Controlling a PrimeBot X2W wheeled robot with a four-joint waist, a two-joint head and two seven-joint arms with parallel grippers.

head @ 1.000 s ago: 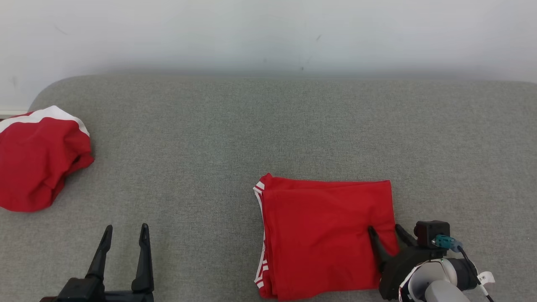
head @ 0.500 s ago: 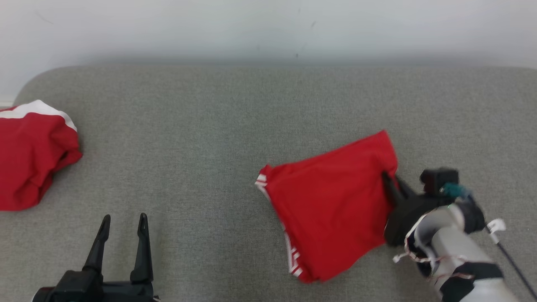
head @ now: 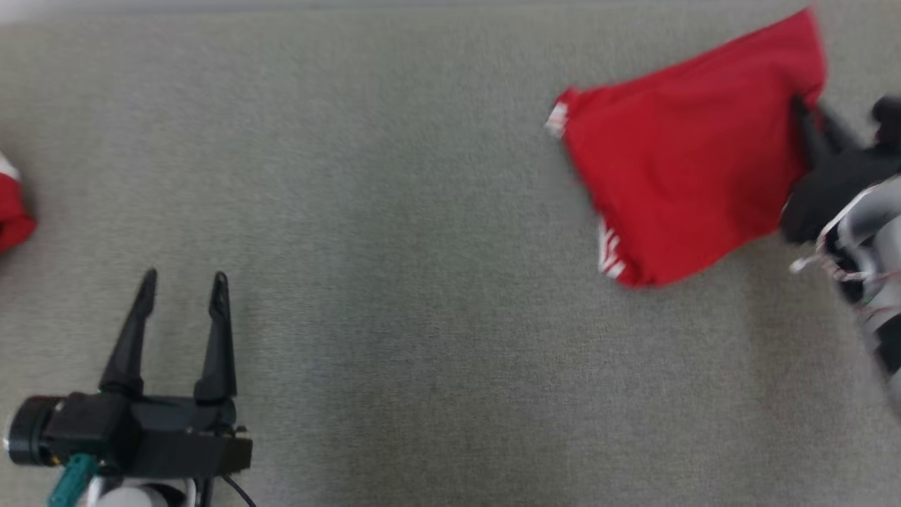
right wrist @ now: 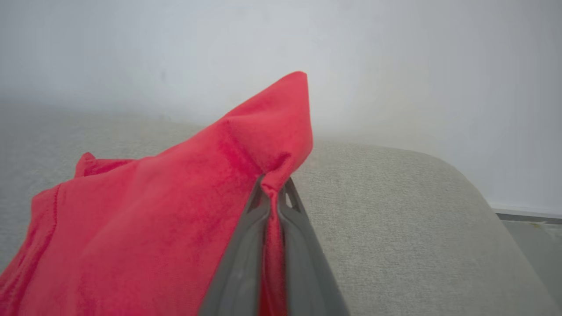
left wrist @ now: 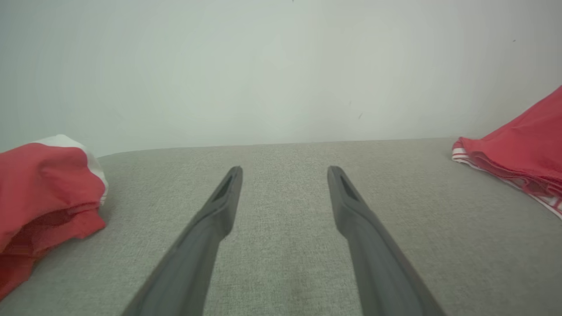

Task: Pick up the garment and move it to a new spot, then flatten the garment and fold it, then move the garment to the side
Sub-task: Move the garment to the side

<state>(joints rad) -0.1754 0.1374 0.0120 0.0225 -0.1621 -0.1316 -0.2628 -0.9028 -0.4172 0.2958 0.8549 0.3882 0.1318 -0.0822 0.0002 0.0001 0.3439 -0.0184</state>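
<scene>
We are clamping our right hand (head: 809,110) on the right-side edge of the folded red garment (head: 683,155), with both dark fingers (right wrist: 239,263) pressing together on a pinch of cloth. The gripped corner is standing up off the grey fabric-covered bench (head: 422,211), while the rest of the garment is sloping down to our left, with its white-striped edges resting at the low end. The head view is showing this area blurred. The garment is sitting at the right of the bench, near a rounded corner. We are holding our left hand (head: 184,277) over bare bench at the near left, with fingers spread wide apart and gripping nothing. A second red and white garment (left wrist: 44,188) is lying bunched at the far left, apart from the left hand
</scene>
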